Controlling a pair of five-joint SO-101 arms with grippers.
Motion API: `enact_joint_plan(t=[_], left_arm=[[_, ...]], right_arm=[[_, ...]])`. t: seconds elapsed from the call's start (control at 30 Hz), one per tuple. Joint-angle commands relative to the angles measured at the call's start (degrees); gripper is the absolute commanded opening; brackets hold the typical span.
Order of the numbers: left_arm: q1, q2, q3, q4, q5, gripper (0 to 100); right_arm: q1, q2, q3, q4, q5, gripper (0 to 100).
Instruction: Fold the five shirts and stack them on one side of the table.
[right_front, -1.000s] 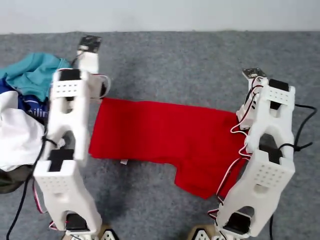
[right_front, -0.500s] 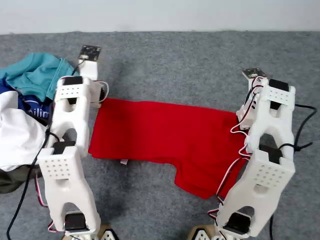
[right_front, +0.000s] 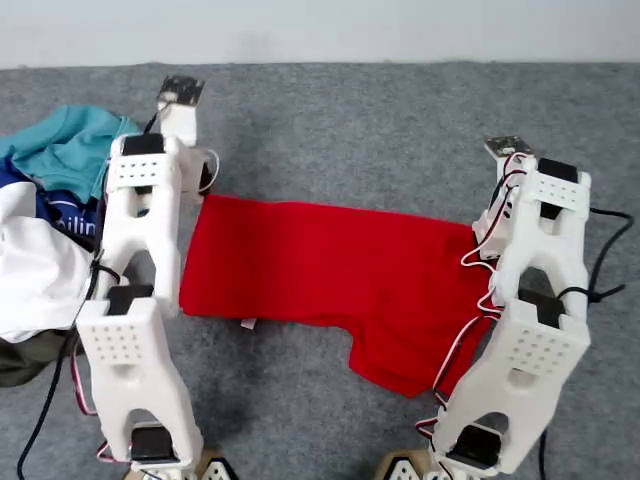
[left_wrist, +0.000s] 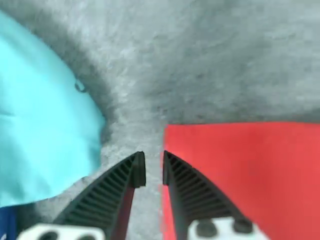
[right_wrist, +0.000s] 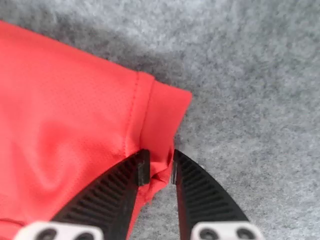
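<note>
Far left on the grey table (right_front: 350, 130), the teal shirt (right_front: 70, 145) is lying on top of a heap of unfolded shirts (right_front: 40, 260). The heap is sitting just beside the left arm (right_front: 140, 250), so a wide swing could be dragging loose cloth along with it.

The left gripper (left_wrist: 150, 170) is hovering at the left corner of the red shirt (right_front: 320, 270), its jaws narrowed to a thin slit. One jaw is lying over the red edge and the other over bare table. It seems to be holding no cloth, though the wrist view is too close to be sure. If it is closing there, it is risking a pinch of nothing, or of only the hem.

The red shirt is lying spread across the middle of the table between the two arms, one flap hanging toward the near edge. The right gripper (right_wrist: 157, 167) is pinching the shirt's collar end, and the fabric is bunching between its jaws. That bite is looking shallow. A lift by this side alone could be pulling the collar free, or skewing the shirt so the fold is coming out crooked.

Compared with half a second ago, the left arm is reaching slightly farther from its base, roughly where it was a second ago. The red shirt is lying much as before, and the right arm (right_front: 530, 300) is staying put.
</note>
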Motion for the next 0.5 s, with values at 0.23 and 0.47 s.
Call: enact_joint_plan(t=[0.23, 0.47], left_arm=[[2.46, 5.98, -2.68, -5.27, -0.26, 6], [1.93, 11.16, -4.44, -8.44, -6.86, 6]], right_arm=[[0.66, -4.88, -1.93, 1.01, -0.53, 8.2], [0.66, -4.88, -1.93, 2.24, -0.53, 8.2]])
